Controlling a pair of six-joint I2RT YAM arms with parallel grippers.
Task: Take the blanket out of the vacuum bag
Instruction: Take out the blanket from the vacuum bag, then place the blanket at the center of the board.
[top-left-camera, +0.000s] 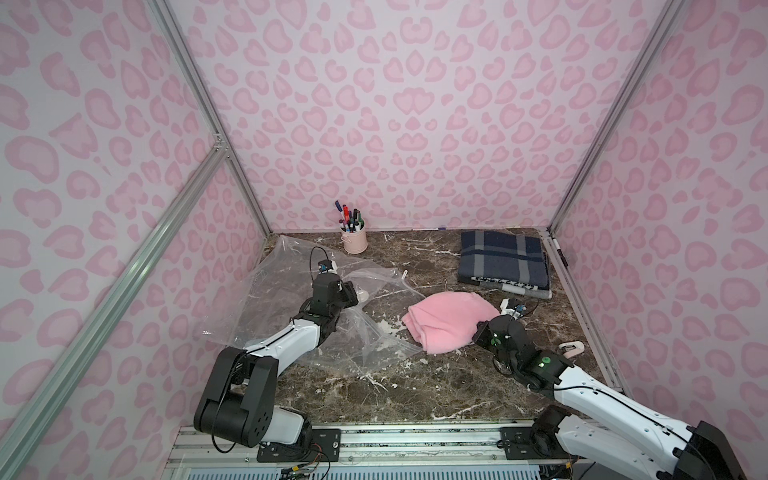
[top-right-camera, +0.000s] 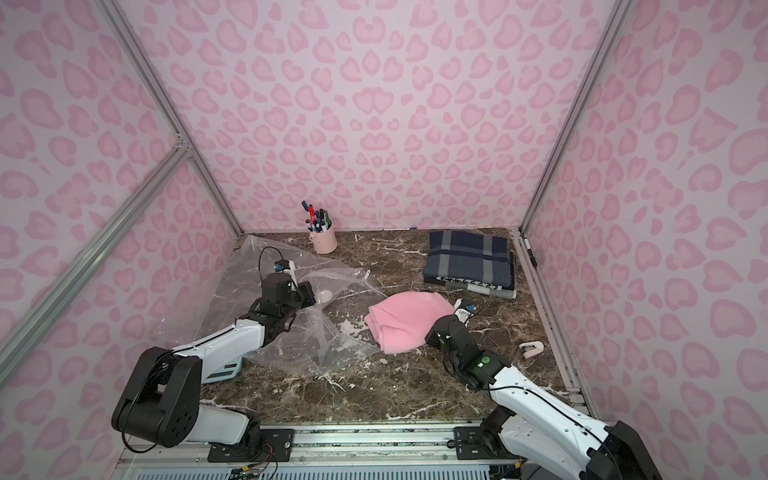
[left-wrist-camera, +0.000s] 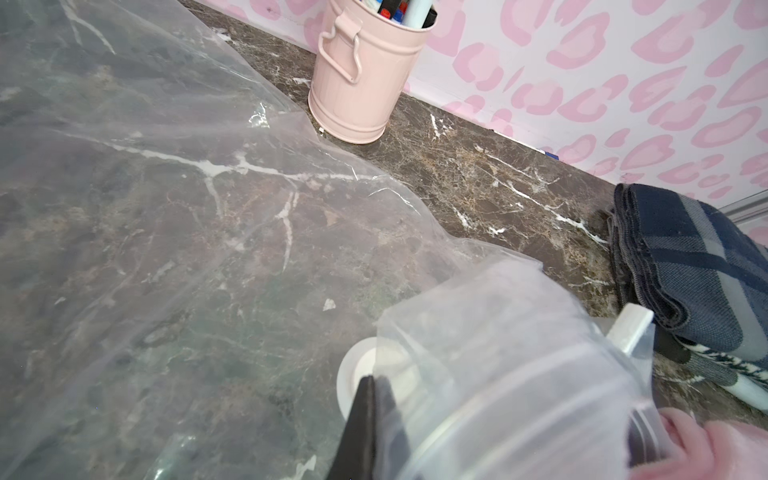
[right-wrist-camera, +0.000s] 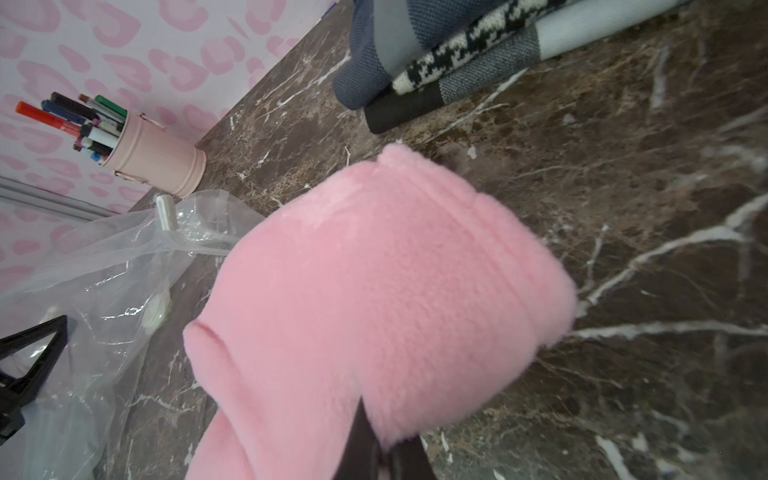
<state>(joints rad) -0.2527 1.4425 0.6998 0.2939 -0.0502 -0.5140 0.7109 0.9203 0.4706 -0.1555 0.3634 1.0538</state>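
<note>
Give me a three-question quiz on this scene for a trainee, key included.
1. True or false: the pink blanket lies outside the vacuum bag.
2. The right gripper is shut on: A) the marker bucket, B) the pink blanket, C) the plaid blankets.
3. Fill in: the left gripper is shut on the ____.
Key: 1 true; 2 B; 3 vacuum bag.

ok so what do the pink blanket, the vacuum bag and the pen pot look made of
Pink blanket: soft fleece or plush, going by its fuzzy matte nap. Vacuum bag: thin clear plastic film, glossy and creased, tabletop showing through. Pen pot: probably painted metal, smooth pale pink with ribbed sides and a thin bent handle; plastic is possible.
</note>
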